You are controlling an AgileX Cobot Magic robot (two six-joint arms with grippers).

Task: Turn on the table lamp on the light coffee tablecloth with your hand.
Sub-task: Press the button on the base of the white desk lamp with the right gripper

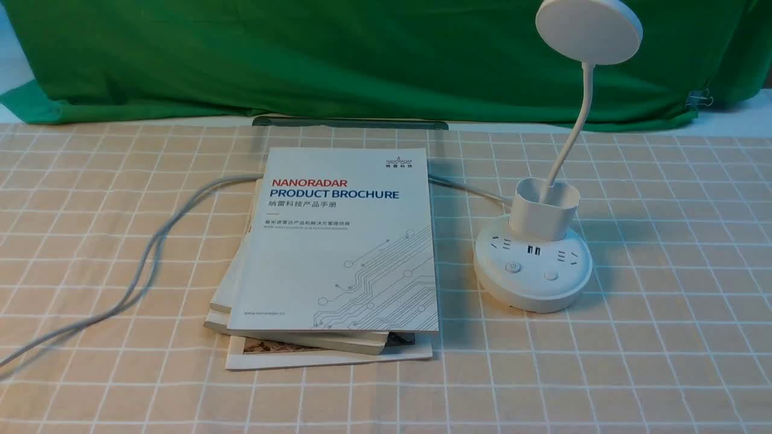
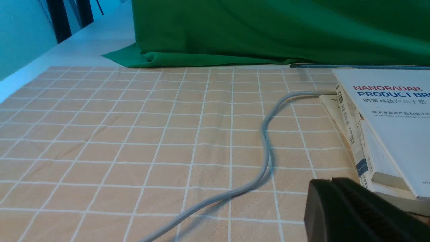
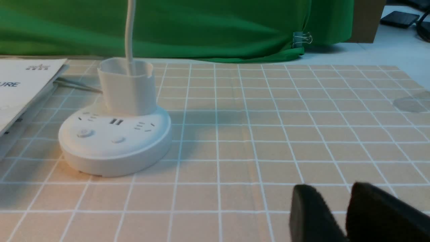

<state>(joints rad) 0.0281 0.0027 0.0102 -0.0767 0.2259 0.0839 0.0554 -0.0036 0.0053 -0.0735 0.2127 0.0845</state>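
Beige gridded tablecloth [image 1: 663,361], green backdrop [image 1: 362,54] behind; left hand [image 2: 334,185] pressed together, right hand [image 3: 341,196] slightly parted.

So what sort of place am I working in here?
Probably a staged lab test bench, not a home: green backdrop cloth hung behind, light coffee tablecloth spread underneath, a company product brochure beside the table lamp.

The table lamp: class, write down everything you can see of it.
The table lamp is white, smooth plastic by its look. A round disc head tops a thin curved neck rising from a cup-shaped holder on a round base with sockets and two buttons. It stands upright on the checked tablecloth, right of a book stack; no glow shows. A grey cable runs to it from behind.
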